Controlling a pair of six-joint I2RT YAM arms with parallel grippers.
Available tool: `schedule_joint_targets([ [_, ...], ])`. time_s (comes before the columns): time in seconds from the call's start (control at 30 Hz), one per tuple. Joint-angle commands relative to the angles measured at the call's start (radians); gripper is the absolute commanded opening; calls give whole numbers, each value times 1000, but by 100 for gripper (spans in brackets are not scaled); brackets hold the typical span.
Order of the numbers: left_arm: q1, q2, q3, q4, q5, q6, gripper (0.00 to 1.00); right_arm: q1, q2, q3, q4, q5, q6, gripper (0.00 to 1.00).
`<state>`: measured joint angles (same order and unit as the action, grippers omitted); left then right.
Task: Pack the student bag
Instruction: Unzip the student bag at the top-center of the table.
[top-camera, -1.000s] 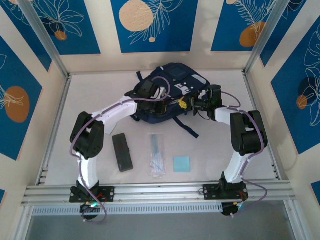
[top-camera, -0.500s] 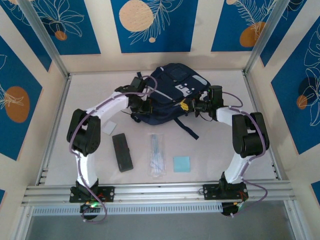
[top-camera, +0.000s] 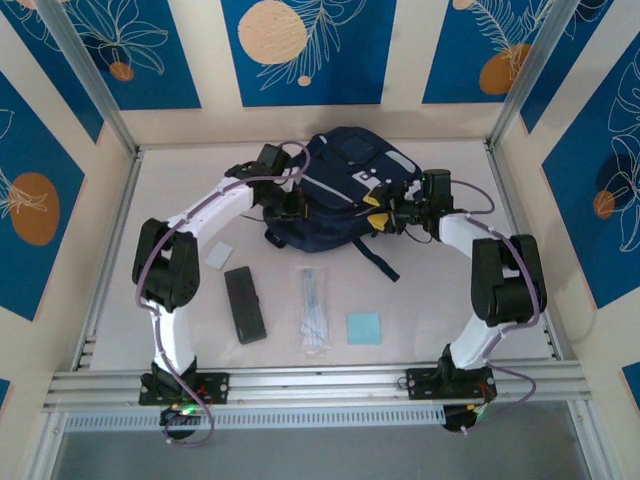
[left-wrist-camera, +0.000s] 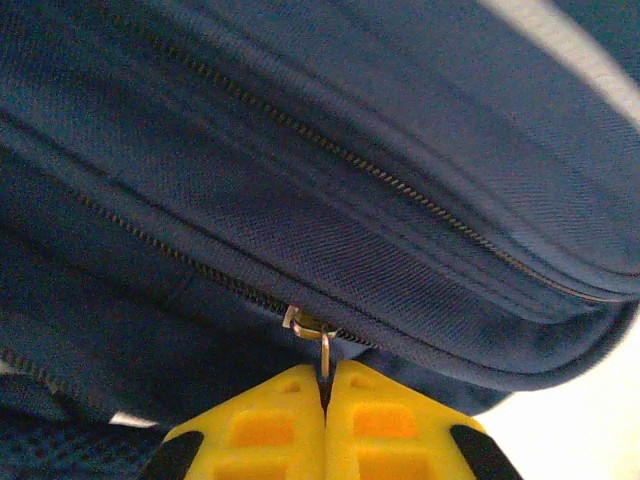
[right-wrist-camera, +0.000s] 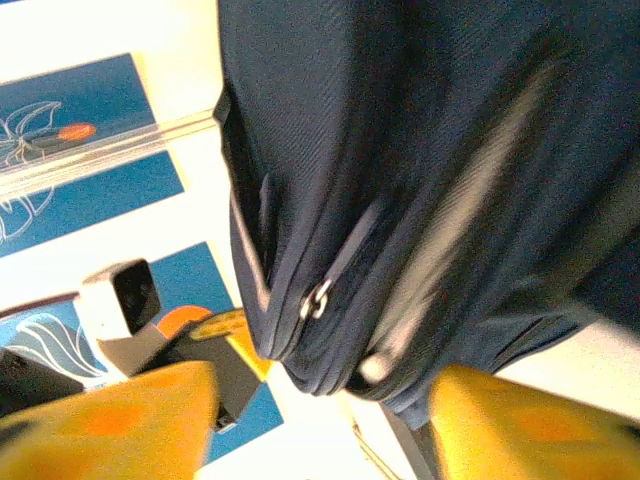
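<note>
Bag (top-camera: 340, 170) laid at far tabletop (top-camera: 430, 290), left fingers (left-wrist-camera: 262, 428) pinched tight on zipper pull (left-wrist-camera: 324, 352), right fingers (right-wrist-camera: 110, 425) spread wide, bag corner between them, ungripped

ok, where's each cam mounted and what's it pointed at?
Top external: overhead, from the near edge, looking down at the table; left arm, right arm visible.
Left wrist: close on the student bag; left jaws shut on its zipper pull.
Right wrist: faces the bag's side; right jaws open.
Shared: all three see the student bag.
</note>
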<state>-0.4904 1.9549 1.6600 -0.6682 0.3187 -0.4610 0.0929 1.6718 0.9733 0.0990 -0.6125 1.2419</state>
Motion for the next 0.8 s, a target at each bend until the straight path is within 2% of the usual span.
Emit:
schedule_joint_targets([
  [0.0,-49,-59,89,9,98,-19,0,21,-99,33,-177,0,-86,85],
  [0.1,-89,-43,129,4,104,-17,0,60,-158,19,-260,23,-74,87],
  [0.2,-129,-32,141,18,112,-39,0,102,-210,-38,-224,52,22,87],
  [0.37,-196,-36,138,58,99,-79,0,173,-285,-130,-106,192,203,87],
  [0.57,-242,-46,135,87,112,-102,0,185,-276,-153,-78,382,260,85],
  [0.67,-255,-54,133,88,121,-96,0,166,-246,-168,-45,455,279,79],
  [0.77,-264,-64,119,93,131,-94,0,151,-207,-167,-21,488,287,64],
])
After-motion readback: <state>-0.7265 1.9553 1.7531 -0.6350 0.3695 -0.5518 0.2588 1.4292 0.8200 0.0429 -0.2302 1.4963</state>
